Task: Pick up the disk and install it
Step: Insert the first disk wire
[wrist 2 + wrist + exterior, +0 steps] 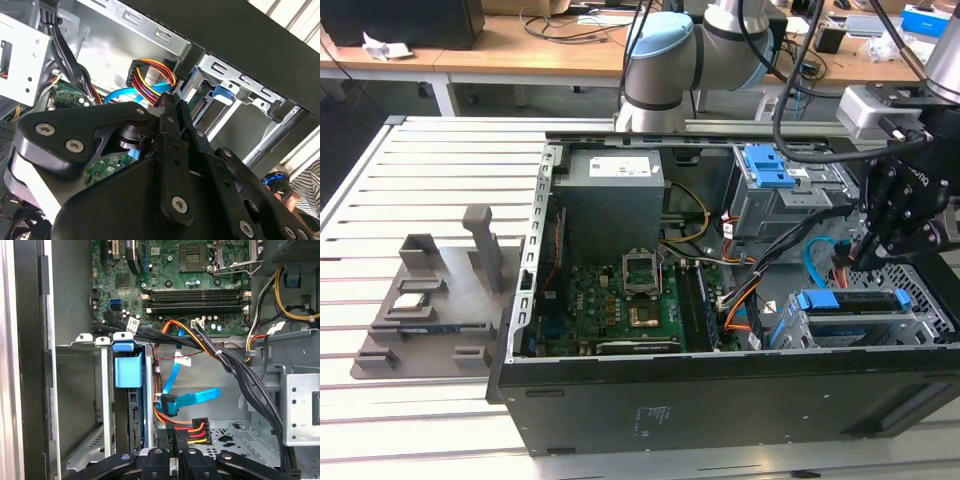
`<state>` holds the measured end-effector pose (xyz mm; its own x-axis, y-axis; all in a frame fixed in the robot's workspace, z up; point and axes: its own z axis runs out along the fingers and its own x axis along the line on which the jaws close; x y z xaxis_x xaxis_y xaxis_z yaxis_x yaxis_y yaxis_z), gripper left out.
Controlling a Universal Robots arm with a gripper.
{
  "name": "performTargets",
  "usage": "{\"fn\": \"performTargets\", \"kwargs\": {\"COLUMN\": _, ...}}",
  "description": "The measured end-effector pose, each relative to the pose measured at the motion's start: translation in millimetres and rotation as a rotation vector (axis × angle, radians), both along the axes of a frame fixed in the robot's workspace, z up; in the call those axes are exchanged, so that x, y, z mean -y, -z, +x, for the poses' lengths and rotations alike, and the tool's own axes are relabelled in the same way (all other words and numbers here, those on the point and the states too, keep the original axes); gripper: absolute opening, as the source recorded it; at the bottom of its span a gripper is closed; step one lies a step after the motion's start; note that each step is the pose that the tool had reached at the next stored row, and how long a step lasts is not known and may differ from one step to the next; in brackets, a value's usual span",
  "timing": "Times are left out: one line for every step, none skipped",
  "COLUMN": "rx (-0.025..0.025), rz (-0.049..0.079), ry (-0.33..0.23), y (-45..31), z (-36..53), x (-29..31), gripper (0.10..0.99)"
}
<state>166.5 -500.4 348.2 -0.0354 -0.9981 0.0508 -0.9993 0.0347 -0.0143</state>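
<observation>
Open computer case (720, 400) lies on its side on the slatted worktop (430, 190). Motherboard (620, 300) is exposed, and the arm reaches in from the far edge.

End effector (860, 258) hangs inside the case at the exterior view's right, above the grey drive cage (930, 320) and beside the loose cabling. In the second wrist view the two black fingers (172, 120) run side by side and look pressed together at the tips. I cannot make out whether anything thin is caught between them.

The disk (850, 299) sits in the drive cage at the near right corner of the case. Its blue rail lies along the top of the cage opening. In the first wrist view the disk (134, 415) stands on edge in the cage slot, under a blue plastic tab (125, 371), with its connector edge facing the open bay. No cable touches that edge.

A black power plug (192, 432) with red, orange and yellow wires lies loose just off the end effector (172, 452) tips. A blue flat data cable (192, 399) ends in its own plug right beside it. The same wire bundle (150, 70) shows just past the fingertips in the second wrist view.

A grey parts fixture (430, 300) sits on the worktop at the exterior view's left, right next to the case. A small square chip (412, 300) rests on it.
</observation>
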Motion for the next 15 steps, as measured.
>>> {"fn": "performTargets", "kwargs": {"rx": 0.0, "rz": 0.0, "ry": 0.0, "y": 0.2, "z": 0.0, "x": 2.4, "gripper": 0.169}}
{"fn": "performTargets", "kwargs": {"rx": 0.0, "rz": 0.0, "ry": 0.0, "y": 0.6, "z": 0.0, "x": 6.7, "gripper": 0.169}}
{"fn": "performTargets", "kwargs": {"rx": 0.0, "rz": 0.0, "ry": 0.0, "y": 1.3, "z": -0.1, "x": 9.7, "gripper": 0.169}}
{"fn": "performTargets", "kwargs": {"rx": 0.0, "rz": 0.0, "ry": 0.0, "y": 2.3, "z": -0.1, "x": 11.8, "gripper": 0.169}}
{"fn": "performTargets", "kwargs": {"rx": 0.0, "rz": 0.0, "ry": 0.0, "y": 2.9, "z": -0.1, "x": 15.9, "gripper": 0.169}}
{"fn": "performTargets", "kwargs": {"rx": 0.0, "rz": 0.0, "ry": 0.0, "y": 3.2, "z": -0.1, "x": 19.7, "gripper": 0.169}}
{"fn": "performTargets", "kwargs": {"rx": 0.0, "rz": 0.0, "ry": 0.0, "y": 3.3, "z": 0.0, "x": 23.7, "gripper": 0.169}}
{"fn": "performTargets", "kwargs": {"rx": 0.0, "rz": 0.0, "ry": 0.0, "y": 3.3, "z": 0.0, "x": 25.3, "gripper": 0.169}}
{"fn": "performTargets", "kwargs": {"rx": 0.0, "rz": 0.0, "ry": 0.0, "y": 3.3, "z": -0.1, "x": 26.2, "gripper": 0.169}}
{"fn": "performTargets", "kwargs": {"rx": 0.0, "rz": 0.0, "ry": 0.0, "y": 3.5, "z": 0.0, "x": 26.4, "gripper": 0.169}}
{"fn": "performTargets", "kwargs": {"rx": 0.0001, "rz": 0.0, "ry": 0.0, "y": 3.6, "z": 0.1, "x": 26.4, "gripper": 0.169}}
{"fn": "performTargets", "kwargs": {"rx": 0.0, "rz": 0.0, "ry": 0.0, "y": 3.8, "z": 0.3, "x": 26.5, "gripper": 0.169}}
{"fn": "performTargets", "kwargs": {"rx": 0.0, "rz": 0.0, "ry": 0.0, "y": 4.0, "z": 0.8, "x": 26.4, "gripper": 0.169}}
{"fn": "performTargets", "kwargs": {"rx": 0.0, "rz": 0.0, "ry": 0.0, "y": 4.2, "z": 1.3, "x": 26.4, "gripper": 0.169}}
{"fn": "performTargets", "kwargs": {"rx": 0.0, "rz": 0.0, "ry": 0.0, "y": 4.5, "z": 1.9, "x": 26.4, "gripper": 0.169}}
